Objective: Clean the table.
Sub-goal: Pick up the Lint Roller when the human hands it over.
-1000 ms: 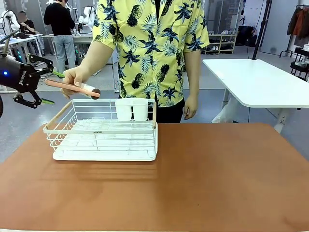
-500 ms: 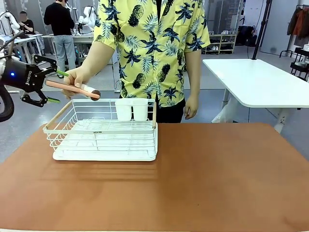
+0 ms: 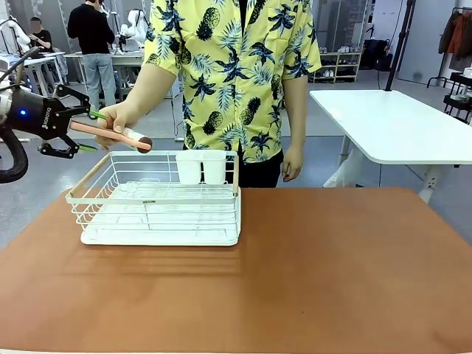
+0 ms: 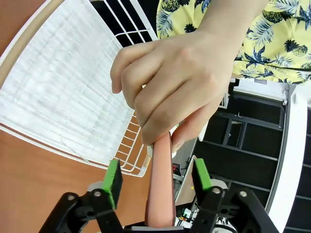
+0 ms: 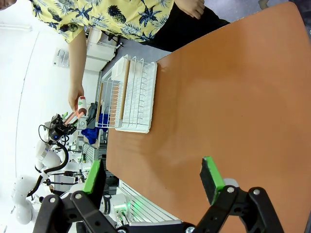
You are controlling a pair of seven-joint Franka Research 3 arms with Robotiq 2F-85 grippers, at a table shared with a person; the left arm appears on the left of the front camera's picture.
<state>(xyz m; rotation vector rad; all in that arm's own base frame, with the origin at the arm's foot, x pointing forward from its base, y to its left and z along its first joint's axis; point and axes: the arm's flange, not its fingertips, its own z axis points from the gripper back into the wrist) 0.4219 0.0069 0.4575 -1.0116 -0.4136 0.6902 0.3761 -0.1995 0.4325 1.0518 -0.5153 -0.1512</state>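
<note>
- Desk [image 3: 332, 273]: terracotta top, spread below the right end effector and lower than the left one.
- White wire rack [image 3: 158, 199]: stands on the desk, below and beyond the left end effector's fingertips.
- Right end effector [image 5: 151, 177]: jaws wide apart, nothing between them, held above the bare desk.
- Left end effector [image 4: 157, 174]: jaws open, green pads [image 4: 114, 175] either side of a handle, with a gap to each.
- Person's hand [image 4: 180, 82]: just ahead of the left fingertips, gripping the handle's far part.
- Pink-handled tool [image 3: 110, 133]: its near end lies between the left jaws; its dark tip points away over the rack.
</note>
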